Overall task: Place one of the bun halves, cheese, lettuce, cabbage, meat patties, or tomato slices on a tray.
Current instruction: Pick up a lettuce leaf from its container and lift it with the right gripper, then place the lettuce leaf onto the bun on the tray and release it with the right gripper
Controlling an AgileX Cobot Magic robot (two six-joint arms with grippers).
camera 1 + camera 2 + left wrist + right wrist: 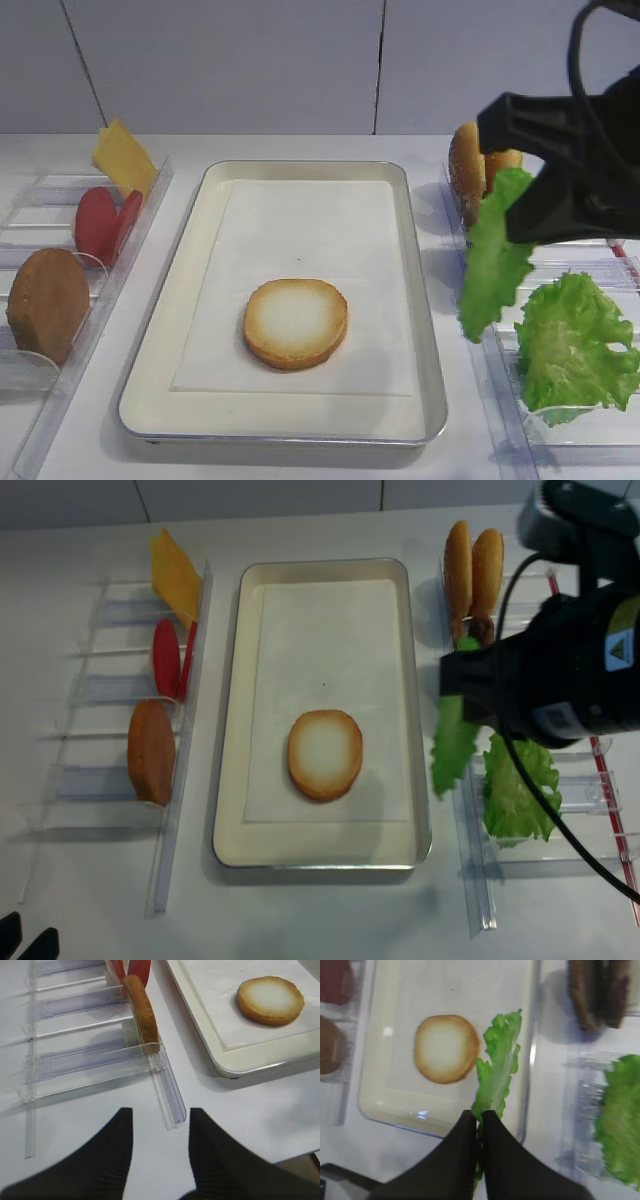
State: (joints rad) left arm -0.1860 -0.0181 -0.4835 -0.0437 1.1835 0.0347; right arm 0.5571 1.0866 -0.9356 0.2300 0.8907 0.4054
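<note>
My right gripper (480, 1116) is shut on the lettuce (498, 1070), a frilly green leaf that hangs from the jaws by the right rim of the tray (424, 300). From above, the lettuce (453, 745) dangles between that rim and the right holders. One bun half (296, 322) lies pale face up on the tray's white paper. My left gripper (160, 1115) stands open over bare table, near the end of a clear holder, with nothing between its fingers.
Left clear holders (60, 190) carry the cheese (123, 155), tomato slices (100, 222) and a bun (45, 300). Right holders carry buns (470, 170), meat patties (597, 990) and a bulkier ruffled green leaf (575, 340). A grey wall stands behind.
</note>
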